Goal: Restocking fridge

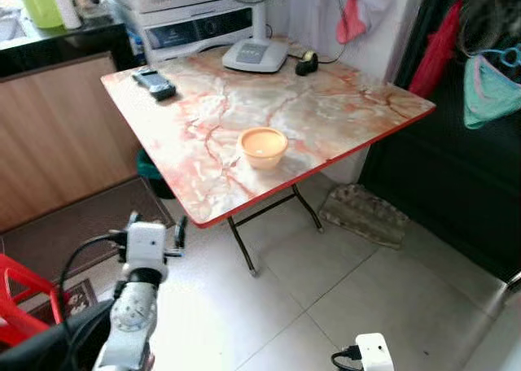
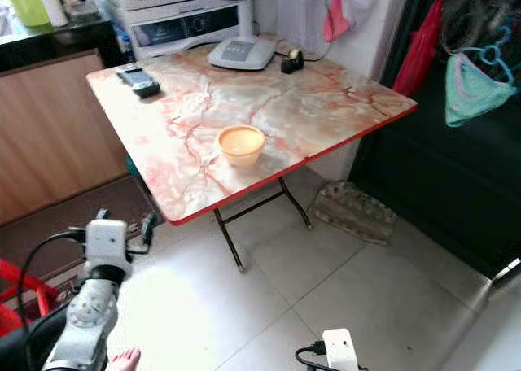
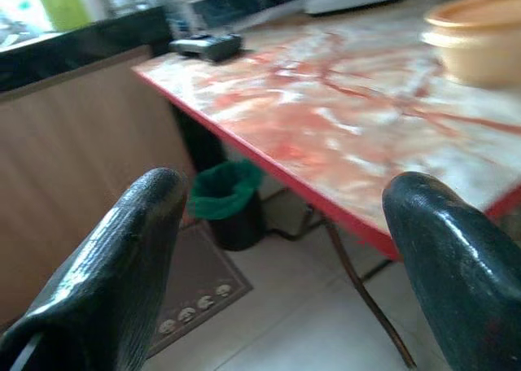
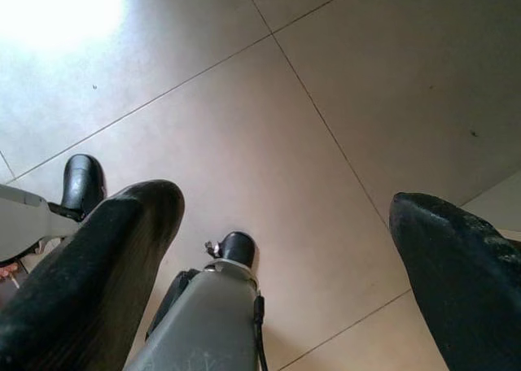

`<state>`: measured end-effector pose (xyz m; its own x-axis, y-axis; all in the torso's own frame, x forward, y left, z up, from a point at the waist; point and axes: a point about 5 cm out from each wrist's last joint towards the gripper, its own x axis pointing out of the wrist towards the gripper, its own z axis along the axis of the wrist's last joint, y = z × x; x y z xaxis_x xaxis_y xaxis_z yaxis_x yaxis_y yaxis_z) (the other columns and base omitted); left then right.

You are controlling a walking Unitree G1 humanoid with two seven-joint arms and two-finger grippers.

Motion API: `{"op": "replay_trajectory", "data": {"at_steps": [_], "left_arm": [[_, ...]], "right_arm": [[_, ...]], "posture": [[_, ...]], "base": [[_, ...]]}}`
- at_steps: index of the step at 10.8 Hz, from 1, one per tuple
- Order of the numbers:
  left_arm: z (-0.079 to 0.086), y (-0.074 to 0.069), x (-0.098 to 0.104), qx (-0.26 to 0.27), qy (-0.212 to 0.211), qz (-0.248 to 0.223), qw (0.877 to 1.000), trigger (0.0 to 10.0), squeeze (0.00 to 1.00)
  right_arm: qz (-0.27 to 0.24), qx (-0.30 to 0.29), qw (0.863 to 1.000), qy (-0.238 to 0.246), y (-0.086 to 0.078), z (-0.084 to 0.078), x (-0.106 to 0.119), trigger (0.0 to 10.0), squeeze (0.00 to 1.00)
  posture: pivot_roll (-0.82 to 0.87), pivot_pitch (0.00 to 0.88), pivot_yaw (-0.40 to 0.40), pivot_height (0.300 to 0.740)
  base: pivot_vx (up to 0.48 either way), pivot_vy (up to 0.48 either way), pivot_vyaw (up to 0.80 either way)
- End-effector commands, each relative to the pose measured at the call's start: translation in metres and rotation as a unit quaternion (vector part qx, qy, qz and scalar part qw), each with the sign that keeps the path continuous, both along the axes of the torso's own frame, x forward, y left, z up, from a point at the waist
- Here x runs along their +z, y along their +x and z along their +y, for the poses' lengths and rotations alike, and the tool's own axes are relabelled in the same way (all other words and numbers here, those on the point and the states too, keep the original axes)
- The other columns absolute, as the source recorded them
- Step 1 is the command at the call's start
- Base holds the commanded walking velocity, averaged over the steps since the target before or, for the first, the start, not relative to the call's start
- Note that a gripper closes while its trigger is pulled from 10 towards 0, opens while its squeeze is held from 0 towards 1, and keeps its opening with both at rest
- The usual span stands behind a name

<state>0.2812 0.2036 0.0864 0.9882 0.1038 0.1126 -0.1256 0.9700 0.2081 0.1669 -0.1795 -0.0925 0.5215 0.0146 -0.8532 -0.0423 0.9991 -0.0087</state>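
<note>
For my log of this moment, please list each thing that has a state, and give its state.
Orange bowl: upright near the table's front edge, untouched.
Folding table: unfolded, standing.
Phone: lying flat near the table's far corner.
Left tool: open, empty, raised before the table.
Right tool: open, empty, pointing at the floor.

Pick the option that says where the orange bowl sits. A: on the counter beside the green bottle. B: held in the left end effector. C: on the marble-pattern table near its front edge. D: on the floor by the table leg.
C: the orange bowl stands on the marble-pattern table close to its red front edge, apart from the left end effector, which is open and holds nothing.
</note>
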Motion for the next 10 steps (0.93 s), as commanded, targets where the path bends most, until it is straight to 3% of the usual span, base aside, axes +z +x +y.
{"op": "replay_trajectory", "data": {"at_steps": [1, 4, 10], "left_arm": [[0.001, 0.001, 0.008, 0.003, -0.005, -0.011, 1.000, 10.0, 0.00], [-0.003, 0.003, 0.014, -0.008, -0.006, -0.020, 1.000, 10.0, 0.00], [-0.017, 0.007, 0.021, -0.040, -0.017, -0.023, 0.999, 10.0, 0.00]], "right_arm": [[0.000, -0.005, 1.000, 0.001, 0.002, 0.001, 0.000, 10.0, 0.00], [-0.004, -0.003, 1.000, 0.004, 0.001, 0.002, 0.000, 10.0, 0.00], [0.000, -0.010, 1.000, 0.000, -0.003, 0.001, -0.001, 10.0, 0.00]], "posture": [[0.06, 0.000, -0.014, 0.740], [0.06, 0.000, -0.022, 0.740], [0.05, 0.000, -0.017, 0.740]], "base": [[0.000, 0.000, 0.00], [0.000, 0.000, 0.00], [0.271, 0.000, 0.00]]}}
